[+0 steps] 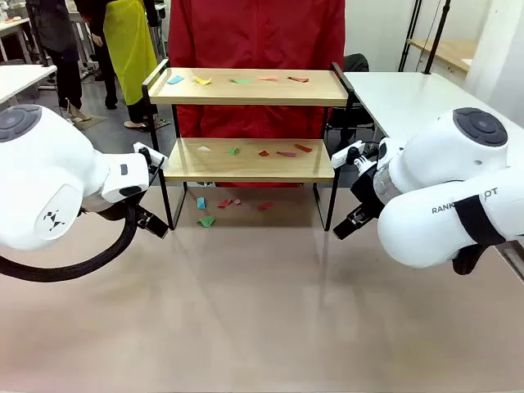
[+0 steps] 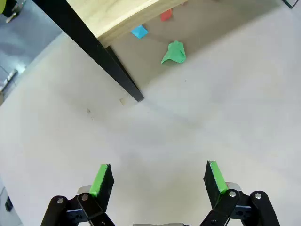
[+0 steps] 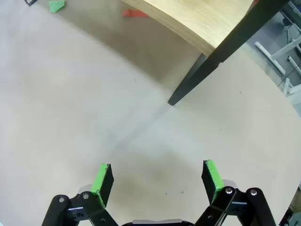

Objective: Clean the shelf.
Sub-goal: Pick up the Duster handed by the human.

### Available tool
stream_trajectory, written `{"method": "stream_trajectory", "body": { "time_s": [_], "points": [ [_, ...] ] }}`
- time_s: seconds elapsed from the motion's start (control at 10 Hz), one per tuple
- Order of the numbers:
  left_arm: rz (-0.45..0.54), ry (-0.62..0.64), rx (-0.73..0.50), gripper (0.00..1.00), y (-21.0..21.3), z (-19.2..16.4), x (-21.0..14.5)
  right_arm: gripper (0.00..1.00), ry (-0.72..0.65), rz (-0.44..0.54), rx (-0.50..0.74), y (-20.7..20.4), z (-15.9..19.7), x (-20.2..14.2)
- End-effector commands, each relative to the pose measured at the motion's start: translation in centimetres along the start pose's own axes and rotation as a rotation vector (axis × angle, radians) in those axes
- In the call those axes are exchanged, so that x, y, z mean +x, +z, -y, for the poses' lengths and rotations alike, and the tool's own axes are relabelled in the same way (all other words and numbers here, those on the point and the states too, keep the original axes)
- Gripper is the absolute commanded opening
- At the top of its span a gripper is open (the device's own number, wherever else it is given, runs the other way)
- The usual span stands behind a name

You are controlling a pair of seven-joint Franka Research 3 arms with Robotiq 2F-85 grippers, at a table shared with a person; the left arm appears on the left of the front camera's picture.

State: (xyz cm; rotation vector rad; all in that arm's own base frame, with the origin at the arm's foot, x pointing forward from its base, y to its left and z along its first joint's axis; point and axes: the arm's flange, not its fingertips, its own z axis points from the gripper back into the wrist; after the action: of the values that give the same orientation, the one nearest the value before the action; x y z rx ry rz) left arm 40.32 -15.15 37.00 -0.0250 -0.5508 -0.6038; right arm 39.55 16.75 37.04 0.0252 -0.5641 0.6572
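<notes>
The shelf point(image 1: 246, 160) stands at the table's far middle: two light wooden boards in a thin black frame. Several small coloured paper scraps lie on its top board point(image 1: 246, 86), on its lower board, and on the table beneath it, among them a green scrap point(image 2: 174, 53) and a blue scrap point(image 2: 139, 31). My left gripper point(image 2: 159, 181) hovers open over bare table near the shelf's front left leg point(image 2: 117, 75). My right gripper point(image 3: 157, 179) is open too, near the front right leg point(image 3: 197, 77). Nothing sits between either pair of fingers.
A person in a red top point(image 1: 254, 33) stands right behind the shelf. White tables point(image 1: 409, 94) flank it at the back right and far left. The beige tabletop point(image 1: 262, 303) in front of the shelf is bare.
</notes>
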Motion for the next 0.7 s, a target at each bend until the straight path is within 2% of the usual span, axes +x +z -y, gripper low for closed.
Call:
{"method": "stream_trajectory", "body": {
  "time_s": [0.0,0.6],
  "points": [
    [0.000,0.000,0.000,1.00,0.01,0.00,0.00,1.00,0.000,0.000,0.000,0.00,0.00,0.00],
    [0.000,0.000,0.000,1.00,0.01,0.00,0.00,1.00,0.000,0.000,0.000,0.00,0.00,0.00]
  ]
}}
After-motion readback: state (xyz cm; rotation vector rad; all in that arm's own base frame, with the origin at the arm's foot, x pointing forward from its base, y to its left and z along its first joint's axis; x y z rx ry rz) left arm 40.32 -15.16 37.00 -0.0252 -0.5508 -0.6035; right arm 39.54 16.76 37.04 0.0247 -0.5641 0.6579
